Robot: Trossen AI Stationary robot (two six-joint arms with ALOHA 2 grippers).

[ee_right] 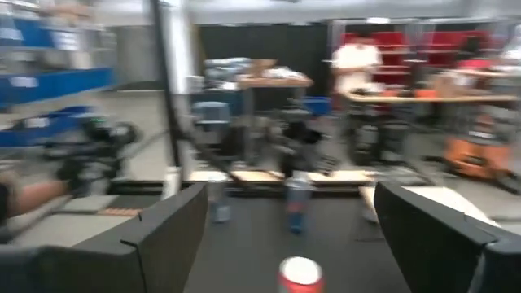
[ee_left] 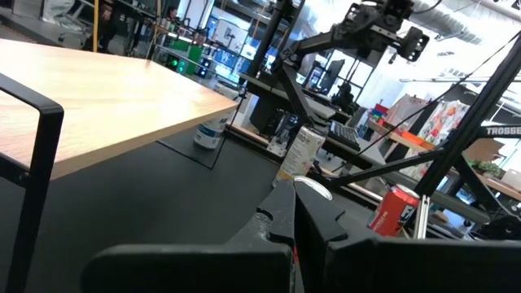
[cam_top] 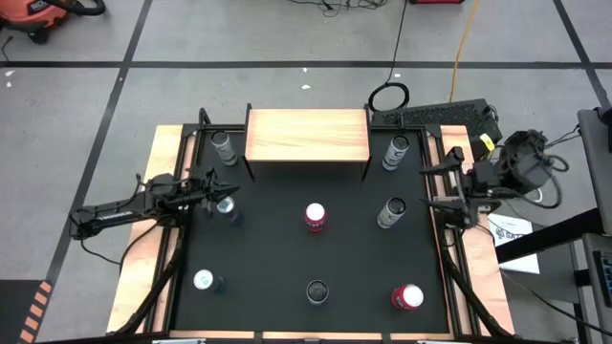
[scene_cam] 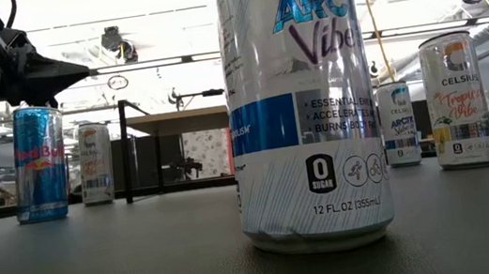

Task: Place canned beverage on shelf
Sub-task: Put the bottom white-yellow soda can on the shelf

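Observation:
The shelf (cam_top: 308,136), a light-wood board on thin black legs, stands at the table's far edge; it also shows in the left wrist view (ee_left: 106,98) and the low view (scene_cam: 176,119). Several cans stand upright on the black mat, among them a red one (cam_top: 315,217) at the centre and a blue one (cam_top: 228,208) at the left. My left gripper (cam_top: 214,189) is shut and level, just above and beside the blue can (scene_cam: 40,164), touching nothing. My right gripper (cam_top: 435,187) hangs open at the table's right edge, raised, with nothing between its fingers (ee_right: 163,232).
More cans stand at the shelf's two ends (cam_top: 225,146) (cam_top: 396,151), right of centre (cam_top: 390,212), and along the near edge (cam_top: 204,281) (cam_top: 316,290) (cam_top: 406,297). The near centre one fills the low view (scene_cam: 301,101). Wooden strips (cam_top: 143,258) edge the mat.

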